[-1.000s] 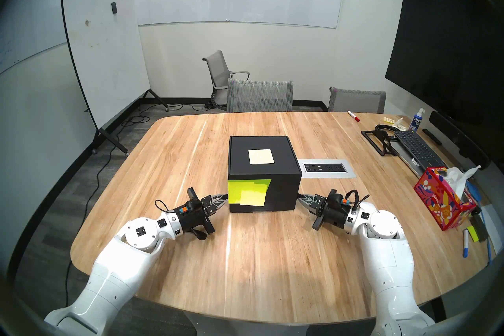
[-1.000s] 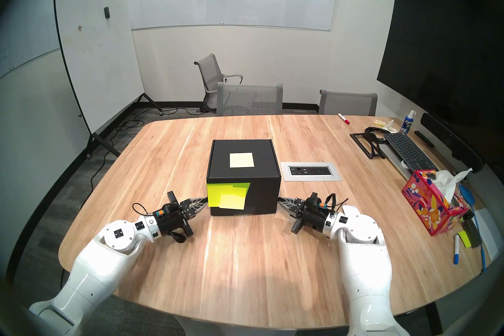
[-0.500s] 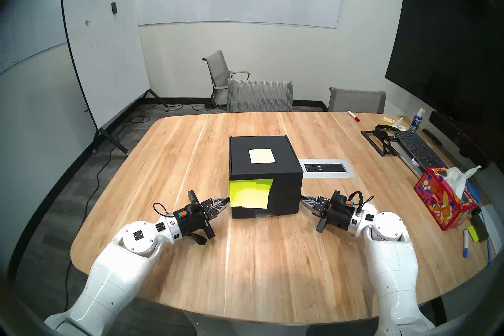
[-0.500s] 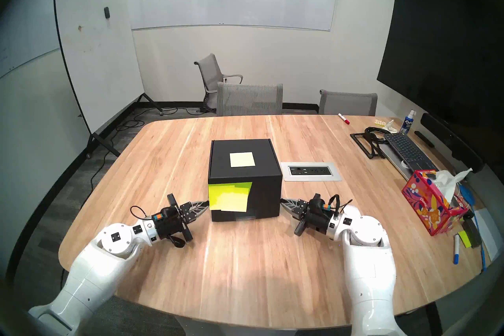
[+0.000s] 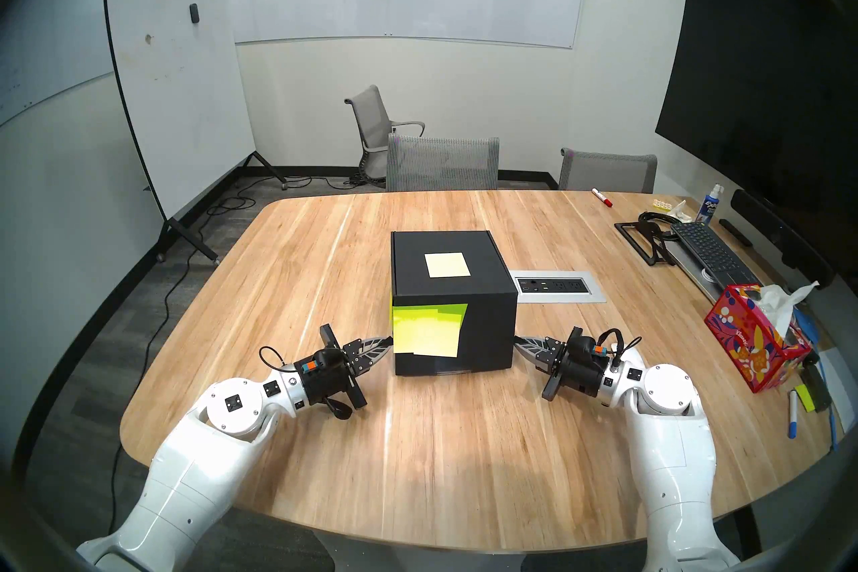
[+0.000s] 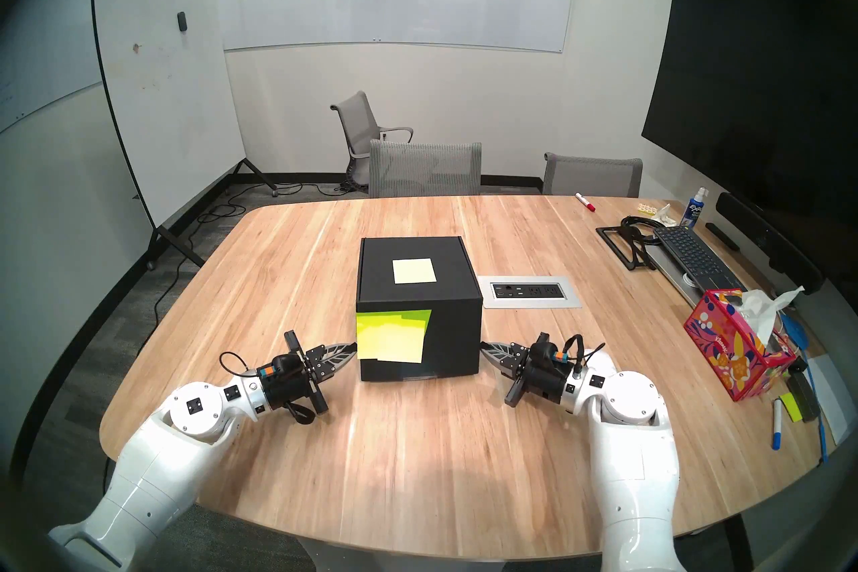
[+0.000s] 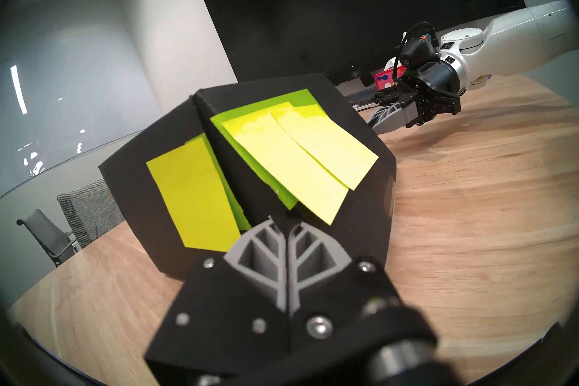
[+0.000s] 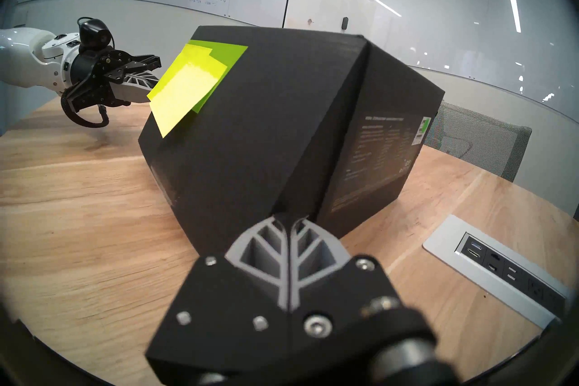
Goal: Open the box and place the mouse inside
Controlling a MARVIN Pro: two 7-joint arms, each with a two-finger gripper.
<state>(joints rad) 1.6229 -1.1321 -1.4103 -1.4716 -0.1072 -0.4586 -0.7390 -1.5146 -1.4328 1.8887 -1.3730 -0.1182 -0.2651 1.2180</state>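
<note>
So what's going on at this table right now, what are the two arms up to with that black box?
The robot has a shut claw at each lower front corner of the closed black box: the left claw by the corner with the yellow sticky notes, the right claw at the other. Whether the tips actually touch the cardboard is hard to tell. The lid is still down, and no mouse shows in any view. The box sits on the wooden table.
</note>
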